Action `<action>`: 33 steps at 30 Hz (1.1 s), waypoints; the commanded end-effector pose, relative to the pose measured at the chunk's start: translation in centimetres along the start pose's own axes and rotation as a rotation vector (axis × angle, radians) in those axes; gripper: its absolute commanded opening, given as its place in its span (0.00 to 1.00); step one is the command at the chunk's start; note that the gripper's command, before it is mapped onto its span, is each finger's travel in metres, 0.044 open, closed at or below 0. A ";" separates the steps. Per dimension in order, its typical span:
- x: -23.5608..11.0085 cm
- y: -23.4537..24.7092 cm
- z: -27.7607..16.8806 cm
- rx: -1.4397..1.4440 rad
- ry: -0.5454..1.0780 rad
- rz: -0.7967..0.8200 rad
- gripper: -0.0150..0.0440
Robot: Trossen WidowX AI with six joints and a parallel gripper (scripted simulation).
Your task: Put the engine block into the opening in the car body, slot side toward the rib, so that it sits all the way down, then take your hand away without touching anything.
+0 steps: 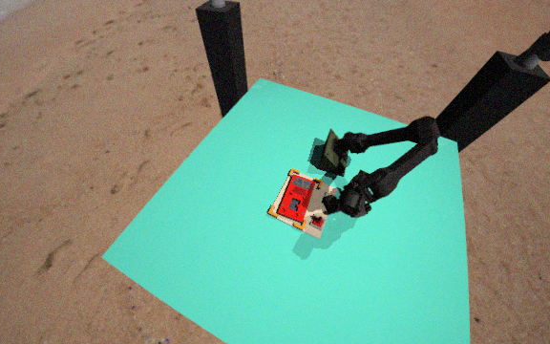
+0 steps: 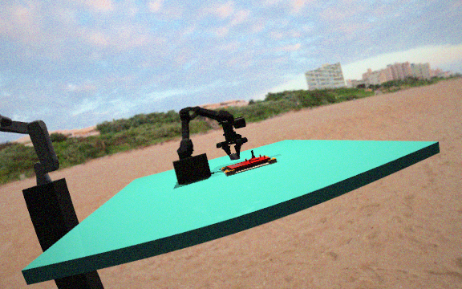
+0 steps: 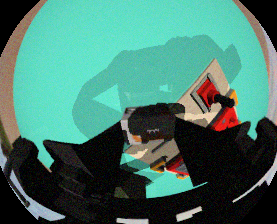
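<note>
The gripper (image 3: 155, 137) is clamped on the dark engine block (image 3: 150, 123), held between its fingers just off the tan base plate (image 1: 314, 210). Beyond it, off to one side and close by, lies the red car body (image 1: 296, 197), its long axis running along the plate, its grey opening (image 1: 295, 204) unfilled.

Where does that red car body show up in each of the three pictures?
Top: red car body at table centre, left of the pincer.
Exterior: low red strip right of the arm's base.
Wrist: red patch right of centre, behind the fingers.
Shared landmark: the pale board under it.
</note>
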State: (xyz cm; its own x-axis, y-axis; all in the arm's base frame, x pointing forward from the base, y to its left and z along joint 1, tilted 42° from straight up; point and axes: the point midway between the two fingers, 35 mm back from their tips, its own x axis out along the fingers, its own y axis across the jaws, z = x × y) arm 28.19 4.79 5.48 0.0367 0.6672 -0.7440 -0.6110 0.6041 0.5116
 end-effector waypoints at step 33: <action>-8.8 0.3 0.7 -0.012 0.004 -0.004 0.25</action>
State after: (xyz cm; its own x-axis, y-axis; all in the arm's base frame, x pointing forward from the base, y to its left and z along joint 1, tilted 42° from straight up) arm 28.21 -0.98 12.92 0.0410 0.6658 -0.7450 -0.6164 0.6036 0.5056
